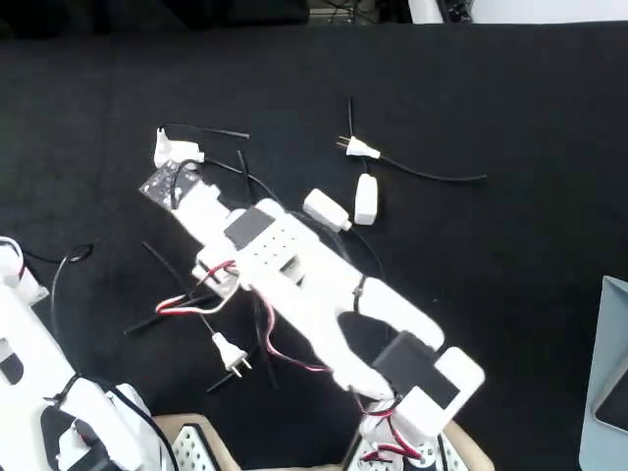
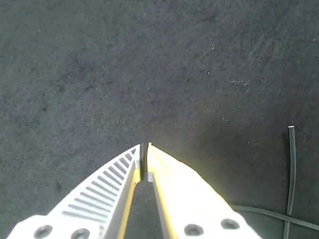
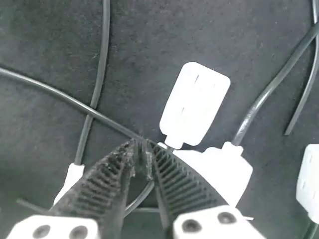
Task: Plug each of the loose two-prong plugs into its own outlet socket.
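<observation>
Though thin, black cords [image 3: 101, 50] beside outlet socket [image 3: 195, 104].

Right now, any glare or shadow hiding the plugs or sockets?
Left wrist view: glare washes out one finger of the left gripper. Right wrist view: outlet socket evenly lit, slots visible. High view: no glare on black cloth; loose two-prong plug stands out.

Left tool [image 2: 145, 155] closed; right tool [image 3: 144, 150] closed.
</observation>
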Controlling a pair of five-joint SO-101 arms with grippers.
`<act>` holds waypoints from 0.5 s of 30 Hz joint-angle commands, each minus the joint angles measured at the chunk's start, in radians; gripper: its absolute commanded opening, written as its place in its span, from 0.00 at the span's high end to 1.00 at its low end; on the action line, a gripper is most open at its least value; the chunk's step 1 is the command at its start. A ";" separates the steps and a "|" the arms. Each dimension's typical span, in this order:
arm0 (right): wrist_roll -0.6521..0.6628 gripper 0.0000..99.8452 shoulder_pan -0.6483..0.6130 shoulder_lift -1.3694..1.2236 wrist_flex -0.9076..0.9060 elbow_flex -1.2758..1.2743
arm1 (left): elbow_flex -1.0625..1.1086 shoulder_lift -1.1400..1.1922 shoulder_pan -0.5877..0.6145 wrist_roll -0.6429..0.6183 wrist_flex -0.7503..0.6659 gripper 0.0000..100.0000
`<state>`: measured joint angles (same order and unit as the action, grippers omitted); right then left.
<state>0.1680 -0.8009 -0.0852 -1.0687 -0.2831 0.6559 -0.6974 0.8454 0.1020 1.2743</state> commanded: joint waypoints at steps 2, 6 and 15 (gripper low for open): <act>-0.153 0.90 -0.083 0.091 -0.144 0.021 | 0.001 -0.029 0.004 0.011 -0.002 0.96; -0.370 0.79 -0.175 0.111 -0.261 0.015 | 0.005 -0.029 0.002 0.011 -0.002 0.96; -0.431 0.83 -0.249 0.018 -0.051 -0.173 | 0.008 -0.029 0.002 0.011 0.000 0.96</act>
<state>-0.2509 -1.0311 -0.0560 -1.1884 -0.4350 0.6697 -0.6974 0.8454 0.1051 1.2743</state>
